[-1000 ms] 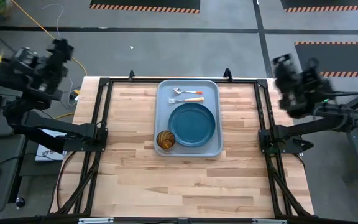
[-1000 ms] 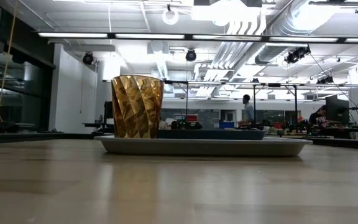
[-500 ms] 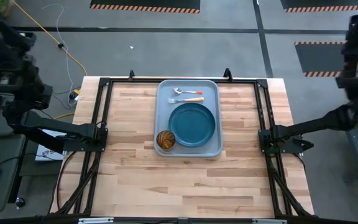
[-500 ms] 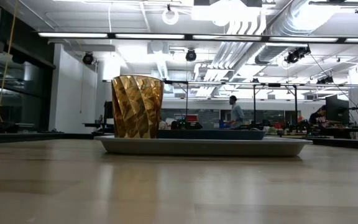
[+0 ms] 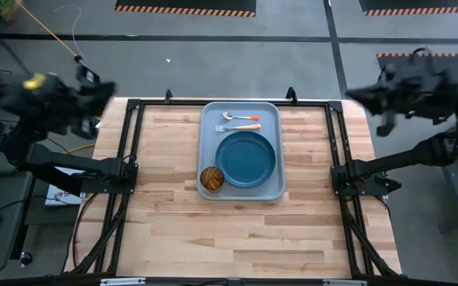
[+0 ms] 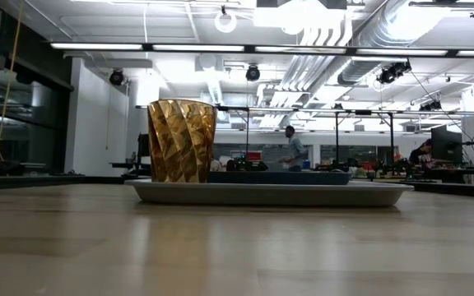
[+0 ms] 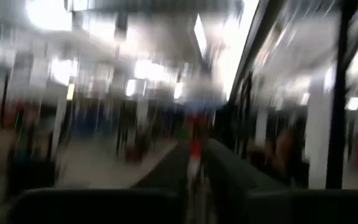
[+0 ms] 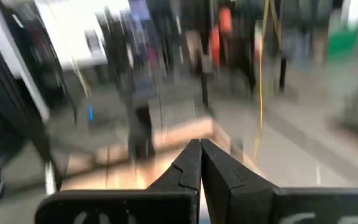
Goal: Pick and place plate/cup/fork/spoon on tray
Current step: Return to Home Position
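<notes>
Count it up: one tray [image 5: 209, 143], one plate [image 5: 246, 159], one cup [image 5: 211, 179], one fork [image 5: 238, 127], one spoon [image 5: 241, 117], two arms, left arm [image 5: 54, 103] and right arm [image 5: 412, 91], and one person [image 6: 290, 148] in the room behind, possibly a second at far right.

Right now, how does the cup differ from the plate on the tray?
The plate is dark teal-blue; the cup is amber-brown and patterned. The plate is far wider and lies low; the cup is small and stands taller. The plate fills the middle of the tray; the cup sits at a corner. Both are round, upright and on the tray.
</notes>
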Robot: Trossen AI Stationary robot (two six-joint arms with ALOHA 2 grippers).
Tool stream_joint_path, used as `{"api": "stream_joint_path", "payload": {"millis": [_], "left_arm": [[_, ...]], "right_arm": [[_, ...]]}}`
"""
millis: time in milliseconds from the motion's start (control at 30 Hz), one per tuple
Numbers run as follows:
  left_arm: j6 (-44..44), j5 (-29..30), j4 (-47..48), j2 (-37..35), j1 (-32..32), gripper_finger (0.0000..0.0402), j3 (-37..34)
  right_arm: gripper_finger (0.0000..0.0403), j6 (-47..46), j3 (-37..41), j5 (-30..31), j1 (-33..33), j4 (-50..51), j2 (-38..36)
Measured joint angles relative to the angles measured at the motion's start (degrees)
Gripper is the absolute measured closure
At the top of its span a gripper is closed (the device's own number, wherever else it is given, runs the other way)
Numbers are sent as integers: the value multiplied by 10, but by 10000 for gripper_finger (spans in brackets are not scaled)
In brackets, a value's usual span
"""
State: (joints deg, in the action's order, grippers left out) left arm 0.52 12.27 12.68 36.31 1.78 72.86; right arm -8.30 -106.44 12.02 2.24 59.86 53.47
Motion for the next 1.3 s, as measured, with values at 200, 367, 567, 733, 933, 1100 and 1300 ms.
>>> {"api": "stream_joint_path", "payload": {"millis": [200, 367, 567, 733, 933, 1100, 1300], "left_arm": [[-107, 18, 235, 14, 0, 393, -3], [-172, -17, 208, -5, -5, 400, -96], [-205, 9, 32, -79, -38, 401, -259], [-220, 53, -8, -124, -50, 401, -340], [-253, 58, -25, -180, -50, 401, -414], [-269, 56, -99, -215, -50, 401, -500], [-280, 27, -264, -225, -50, 401, -609]], "right_arm": [[403, -129, 49, -38, 0, 194, 21], [403, -182, 173, -92, 0, 201, -7], [403, -255, 324, -73, -29, 43, -142], [403, -273, 433, -62, -49, -95, -220], [403, -273, 505, -77, -50, -166, -219], [403, -273, 523, -96, -50, -209, -201], [403, -284, 522, -85, -50, -250, -204]]}}
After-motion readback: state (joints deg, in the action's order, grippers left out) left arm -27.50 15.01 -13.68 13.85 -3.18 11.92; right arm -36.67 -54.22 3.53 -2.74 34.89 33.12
